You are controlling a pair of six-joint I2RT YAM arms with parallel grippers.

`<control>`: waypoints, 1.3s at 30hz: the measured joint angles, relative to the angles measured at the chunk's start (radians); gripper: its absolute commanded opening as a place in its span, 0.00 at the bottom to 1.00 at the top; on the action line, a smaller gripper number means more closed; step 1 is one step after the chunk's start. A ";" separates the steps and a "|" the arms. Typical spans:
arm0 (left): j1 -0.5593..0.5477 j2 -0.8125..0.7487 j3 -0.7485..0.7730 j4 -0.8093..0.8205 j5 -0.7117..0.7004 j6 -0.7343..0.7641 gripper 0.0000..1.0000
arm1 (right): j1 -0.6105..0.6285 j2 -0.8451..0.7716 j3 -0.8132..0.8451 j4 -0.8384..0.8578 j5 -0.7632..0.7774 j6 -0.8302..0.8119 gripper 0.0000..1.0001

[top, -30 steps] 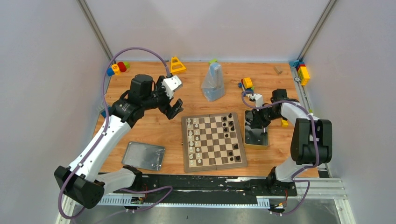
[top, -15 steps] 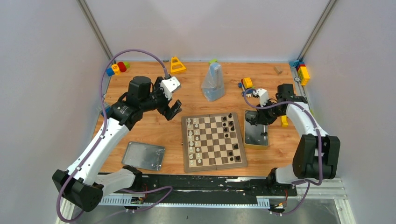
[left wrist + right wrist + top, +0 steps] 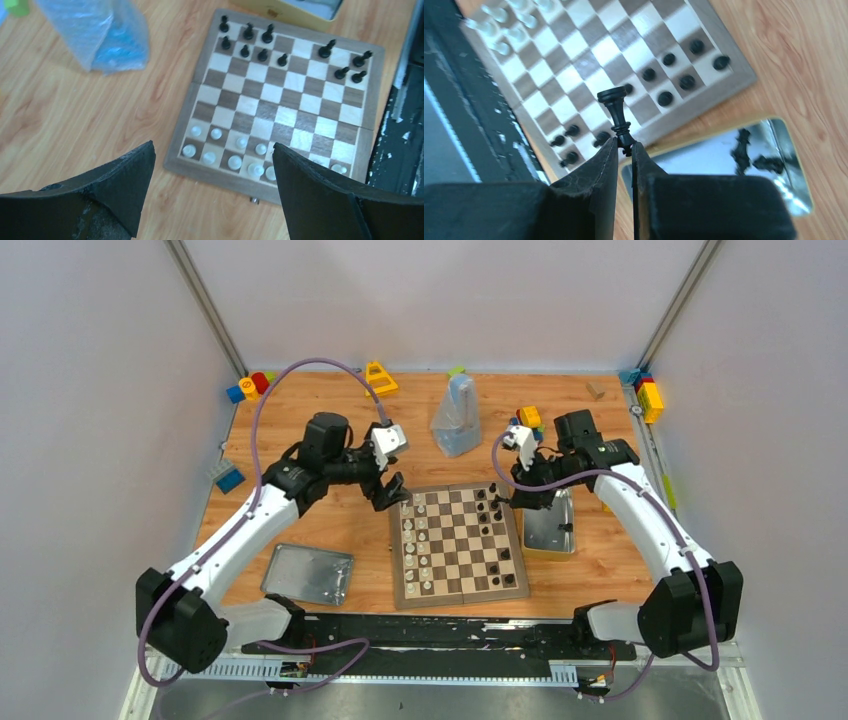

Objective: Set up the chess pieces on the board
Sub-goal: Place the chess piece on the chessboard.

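In the overhead view, the board [image 3: 457, 597] is seen lying flat at the middle of the table [image 3: 330, 520], between the two arms. White pieces [image 3: 412, 535] are ranged along its left side, and black pieces [image 3: 497, 515] are gathered along its right side, mostly toward the far end. The left gripper [image 3: 392, 495] is held over the board's far left corner. The right gripper [image 3: 508, 502] is held over its far right edge, beside an open tin [image 3: 548, 532]. A lid [image 3: 308, 573] is noted left of the board and a plastic bag [image 3: 455, 420] beyond it. In the left wrist view, the fingers [image 3: 115, 185] are seen spread wide, with nothing between them, above the white side. In the right wrist view, the fingers are pressed together on the head of one black piece [image 3: 616, 107], its base pointing away from them, above the board's edge nearest the tin. More dark pieces are seen lying inside the tin.
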 measured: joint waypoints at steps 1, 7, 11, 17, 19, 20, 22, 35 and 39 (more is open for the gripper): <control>-0.013 0.019 0.001 0.019 0.018 -0.001 0.94 | 0.023 0.001 0.008 0.001 -0.021 0.017 0.01; -0.137 0.159 0.028 0.127 0.097 -0.019 0.96 | 0.125 0.031 0.070 0.027 -0.125 0.103 0.01; -0.166 0.203 0.031 0.201 0.143 -0.021 0.96 | 0.150 0.057 0.093 0.053 -0.179 0.138 0.01; -0.177 0.246 0.058 0.277 0.203 -0.025 0.94 | 0.157 0.075 0.104 0.084 -0.232 0.176 0.01; -0.185 0.250 0.066 0.292 0.216 -0.025 0.92 | 0.159 0.076 0.104 0.093 -0.241 0.184 0.01; -0.190 0.251 0.068 0.298 0.224 -0.026 0.91 | 0.159 0.076 0.104 0.097 -0.246 0.188 0.01; -0.203 0.253 0.072 0.308 0.238 -0.026 0.89 | 0.160 0.076 0.104 0.105 -0.256 0.195 0.01; -0.240 0.270 0.081 0.309 0.275 -0.025 0.72 | 0.161 0.076 0.104 0.120 -0.285 0.225 0.01; -0.240 0.272 0.081 0.308 0.275 -0.025 0.66 | 0.161 0.076 0.104 0.124 -0.291 0.228 0.01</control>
